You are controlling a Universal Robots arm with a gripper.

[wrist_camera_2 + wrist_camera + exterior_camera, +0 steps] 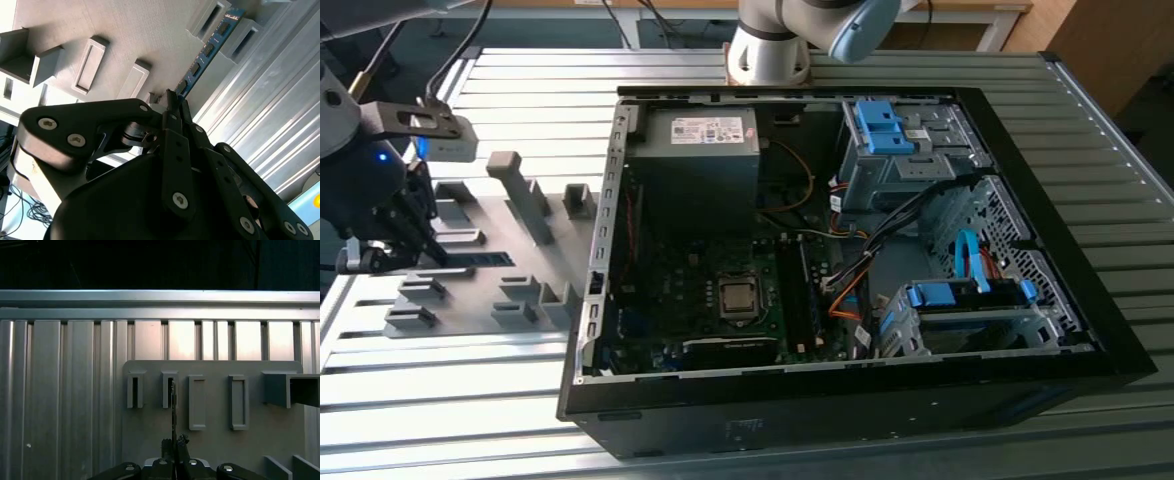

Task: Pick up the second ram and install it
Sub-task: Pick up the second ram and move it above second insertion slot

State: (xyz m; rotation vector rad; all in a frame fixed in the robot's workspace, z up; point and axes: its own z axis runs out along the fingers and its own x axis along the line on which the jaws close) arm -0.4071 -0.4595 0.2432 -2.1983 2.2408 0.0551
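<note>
second ram point(205, 52) partly hidden, behind gripper point(175, 98)

My base point(767, 55) is a pale grey-white cylinder, and the joint above it wears a light blue cap point(861, 28). The wrist end point(360, 195) is dark, nearly black, with one small blue light point(380, 157) glowing on it and a light grey box point(438, 135) bolted alongside (a black cable point(450, 58) climbs away from that spot). My jaws are matte black: broad flat links point(95, 117) with rounded ends, pinned by silver screws point(47, 123) and narrowing into slim straight bars point(175, 150). In the first wrist view the same black links point(120, 472) show bright round screw heads point(228, 469).
</note>
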